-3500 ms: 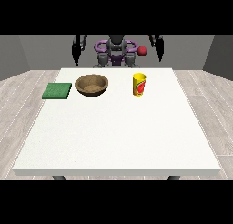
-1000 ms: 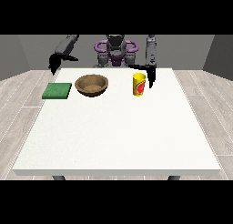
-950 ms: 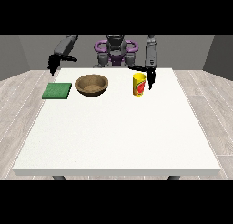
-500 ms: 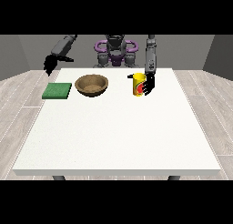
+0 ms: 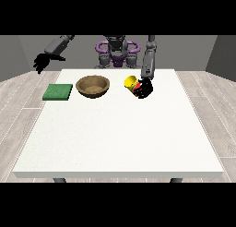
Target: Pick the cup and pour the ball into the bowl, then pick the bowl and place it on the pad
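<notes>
Yellow plastic cup with red markings (image 5: pixel 133 84) sits tilted toward the brown wooden bowl (image 5: pixel 93 86), right of centre, grasped by the hand at the view's right (image 5: pixel 145 89). Tip it gradually over the bowl's middle — the ball isn't visible. Upper left, the other hand (image 5: pixel 41 62) hangs above the green square pad (image 5: pixel 58 92), its fingers indistinct.

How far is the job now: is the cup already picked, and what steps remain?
Picked: the hand at the view's right is wrapped around the yellow cup, which is tilted toward the wooden bowl. In hand: the pour. No ball shows in the bowl, so pouring looks unfinished. Left: the bowl sits on the table beside the green pad, not on it. The hand at the view's left hangs idle.
</notes>
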### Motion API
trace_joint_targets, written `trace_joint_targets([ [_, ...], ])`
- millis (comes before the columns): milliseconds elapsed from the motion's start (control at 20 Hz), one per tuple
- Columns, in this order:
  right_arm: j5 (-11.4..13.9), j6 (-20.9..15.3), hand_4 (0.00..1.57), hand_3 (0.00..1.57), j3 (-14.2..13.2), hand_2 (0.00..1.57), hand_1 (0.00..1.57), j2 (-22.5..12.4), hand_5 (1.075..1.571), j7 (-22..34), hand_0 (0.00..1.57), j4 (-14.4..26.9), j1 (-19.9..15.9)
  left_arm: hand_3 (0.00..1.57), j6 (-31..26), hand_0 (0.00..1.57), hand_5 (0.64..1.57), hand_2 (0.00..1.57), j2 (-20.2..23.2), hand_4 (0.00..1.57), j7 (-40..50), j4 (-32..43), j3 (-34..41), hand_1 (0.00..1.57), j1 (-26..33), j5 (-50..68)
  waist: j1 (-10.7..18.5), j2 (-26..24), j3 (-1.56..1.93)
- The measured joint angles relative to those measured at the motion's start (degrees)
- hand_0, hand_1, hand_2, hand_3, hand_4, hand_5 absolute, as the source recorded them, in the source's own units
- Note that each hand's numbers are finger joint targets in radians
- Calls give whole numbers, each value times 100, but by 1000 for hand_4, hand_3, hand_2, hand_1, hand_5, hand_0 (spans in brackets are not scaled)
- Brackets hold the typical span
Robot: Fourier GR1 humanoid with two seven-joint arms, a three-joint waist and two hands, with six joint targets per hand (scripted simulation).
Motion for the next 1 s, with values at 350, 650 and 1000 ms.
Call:
trace_joint_targets([
  [350,51,40,0,0,-246,0,0,-266,1560,42,0,1054,82,1571,405,1381,1536,1571,-57,1033,1308,-59,-860,1381,-106,-1028,520,-1039,-13],
  [650,185,-30,0,0,-342,0,0,-350,1558,-30,0,1726,365,1571,471,1367,1566,1571,-163,1114,2729,-125,-1740,1367,-334,-2158,982,-1834,-16],
  [1000,248,-48,0,0,-458,0,0,-414,1553,-381,0,2323,489,1571,377,1364,1568,1571,-411,1068,3961,-391,-2406,1364,-524,-3277,1338,-2071,-23],
])
